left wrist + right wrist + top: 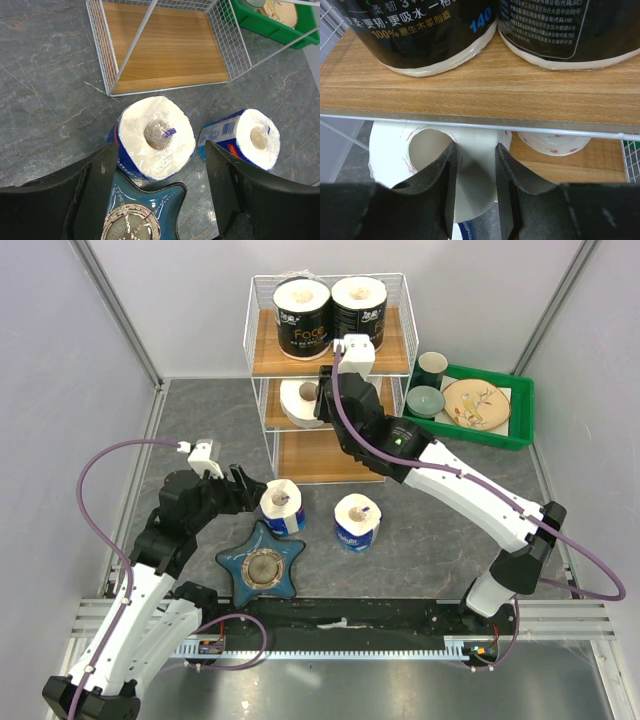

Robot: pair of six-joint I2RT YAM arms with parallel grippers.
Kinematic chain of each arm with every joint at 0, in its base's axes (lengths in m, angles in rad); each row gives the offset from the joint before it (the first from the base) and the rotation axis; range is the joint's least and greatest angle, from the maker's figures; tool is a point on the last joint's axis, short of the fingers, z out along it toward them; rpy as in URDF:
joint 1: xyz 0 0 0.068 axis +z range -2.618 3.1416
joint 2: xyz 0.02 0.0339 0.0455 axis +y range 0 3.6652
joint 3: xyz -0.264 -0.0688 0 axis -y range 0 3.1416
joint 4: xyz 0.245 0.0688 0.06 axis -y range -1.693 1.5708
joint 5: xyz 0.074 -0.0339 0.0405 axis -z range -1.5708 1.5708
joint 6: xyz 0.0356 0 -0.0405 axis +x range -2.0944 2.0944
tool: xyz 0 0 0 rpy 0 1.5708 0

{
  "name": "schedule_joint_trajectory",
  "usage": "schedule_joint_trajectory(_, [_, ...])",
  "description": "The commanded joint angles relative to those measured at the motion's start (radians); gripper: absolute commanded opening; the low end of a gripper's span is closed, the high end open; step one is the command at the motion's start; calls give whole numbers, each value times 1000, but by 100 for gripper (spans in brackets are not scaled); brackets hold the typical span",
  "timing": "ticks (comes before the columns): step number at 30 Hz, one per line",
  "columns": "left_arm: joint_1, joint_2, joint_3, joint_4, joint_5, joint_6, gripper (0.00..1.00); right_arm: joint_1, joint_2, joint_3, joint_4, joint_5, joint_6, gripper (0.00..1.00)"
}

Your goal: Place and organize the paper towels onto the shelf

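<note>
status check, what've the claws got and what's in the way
Right claw shut on white roll at middle tier. Left claw open, aimed at blue-white roll, star dish close beside it.

I see two rolls (302,315) on the shelf's (320,455) top tier, two more rolls (282,505) on the table (200,415) before it, tray (522,410) at right.

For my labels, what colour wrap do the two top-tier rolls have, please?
Black, white lettering, on both rolls; best in top external view.
</note>
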Motion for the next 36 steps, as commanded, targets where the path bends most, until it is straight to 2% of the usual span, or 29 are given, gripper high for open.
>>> schedule_joint_trajectory(1, [8, 1, -1, 40, 31, -21, 77, 2, 7, 16, 114, 37, 3, 30])
schedule_joint_trajectory(13, [13, 1, -4, 40, 38, -24, 77, 2, 26, 4, 131, 56, -3, 32])
schedule_joint_trajectory(19, [15, 3, -5, 40, 41, -26, 77, 2, 32, 1, 134, 71, -11, 36])
schedule_joint_trajectory(36, [19, 4, -7, 41, 48, -27, 77, 2, 35, -21, 135, 89, -15, 61])
